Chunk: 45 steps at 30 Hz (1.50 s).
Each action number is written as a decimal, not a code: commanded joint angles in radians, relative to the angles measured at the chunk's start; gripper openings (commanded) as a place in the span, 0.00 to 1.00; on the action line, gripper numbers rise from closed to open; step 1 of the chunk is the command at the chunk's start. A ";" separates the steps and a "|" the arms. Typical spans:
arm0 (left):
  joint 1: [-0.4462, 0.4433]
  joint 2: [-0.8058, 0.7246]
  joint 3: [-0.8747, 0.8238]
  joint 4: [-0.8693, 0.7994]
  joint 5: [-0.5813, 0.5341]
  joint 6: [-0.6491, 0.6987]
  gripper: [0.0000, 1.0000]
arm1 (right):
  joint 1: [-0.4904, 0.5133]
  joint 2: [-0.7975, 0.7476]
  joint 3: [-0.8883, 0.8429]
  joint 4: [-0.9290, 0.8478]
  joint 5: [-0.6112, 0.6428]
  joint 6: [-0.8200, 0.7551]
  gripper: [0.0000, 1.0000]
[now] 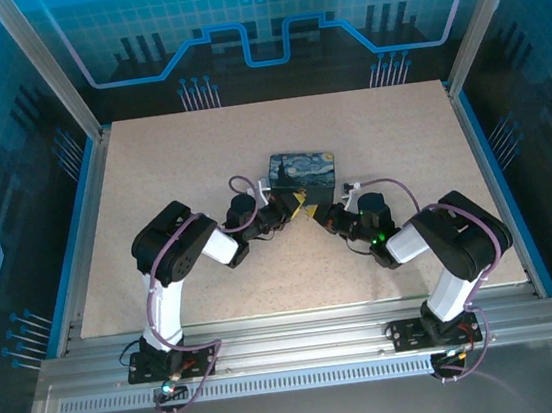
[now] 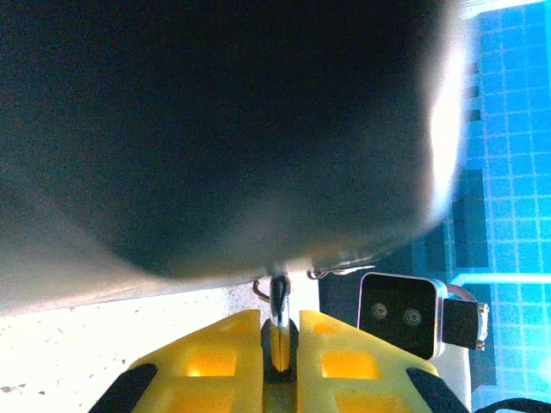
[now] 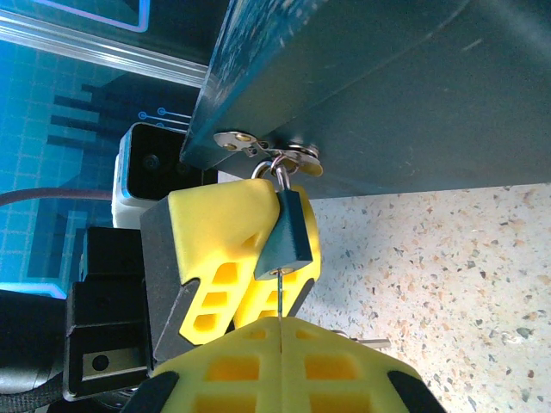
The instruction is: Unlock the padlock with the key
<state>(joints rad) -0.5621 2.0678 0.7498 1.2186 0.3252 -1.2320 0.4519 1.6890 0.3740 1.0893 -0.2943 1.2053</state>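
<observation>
At the box's (image 3: 387, 86) near face, left tool (image 2: 279, 331) pinches the padlock (image 3: 286, 232); right tool (image 3: 281, 335) pinches the key (image 3: 281, 297) beneath it.

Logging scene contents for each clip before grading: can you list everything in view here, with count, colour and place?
table: one, beige speckled, inside the blue enclosure.
box: one, dark blue with a painted swirl print, middle of the table.
hasp: one, silver, on the box's near face.
padlock: one, dark teal, hanging from the hasp.
key: one, silver, tip at the padlock's underside.
left arm, right arm: black and white, bases at the near edge.
left fingers: two, yellow, closed on the padlock.
right fingers: two, yellow, closed on the key.
</observation>
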 commanded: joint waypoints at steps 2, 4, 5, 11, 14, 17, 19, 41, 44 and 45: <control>0.001 0.018 -0.002 0.090 -0.008 -0.006 0.00 | 0.014 -0.004 0.027 -0.002 0.021 -0.008 0.00; 0.001 0.020 -0.002 0.094 -0.008 -0.008 0.00 | 0.017 0.003 0.037 -0.002 0.009 -0.010 0.00; 0.001 0.021 0.000 0.098 -0.008 -0.010 0.00 | 0.018 0.004 0.037 0.001 0.011 -0.007 0.00; 0.001 0.023 0.009 0.103 -0.004 -0.020 0.00 | 0.019 0.012 0.040 0.009 0.016 -0.003 0.00; 0.001 0.023 0.010 0.110 -0.003 -0.027 0.00 | 0.018 0.010 0.045 0.003 0.027 0.007 0.00; 0.001 0.025 0.004 0.126 -0.006 -0.033 0.00 | 0.018 0.016 0.047 0.005 0.047 0.024 0.00; 0.001 0.027 0.003 0.136 -0.008 -0.037 0.00 | 0.020 0.024 0.049 0.021 0.055 0.034 0.00; -0.009 0.027 -0.003 0.179 -0.006 -0.054 0.00 | 0.068 0.127 0.043 0.210 0.204 0.228 0.00; -0.010 0.026 0.000 0.180 -0.004 -0.058 0.00 | 0.068 0.146 0.043 0.227 0.213 0.266 0.00; -0.010 0.025 0.001 0.179 -0.002 -0.058 0.00 | 0.066 0.160 0.041 0.248 0.218 0.290 0.00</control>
<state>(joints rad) -0.5552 2.0968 0.7498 1.2926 0.2604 -1.2774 0.5117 1.8114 0.4015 1.2602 -0.1539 1.4349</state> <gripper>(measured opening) 0.120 0.062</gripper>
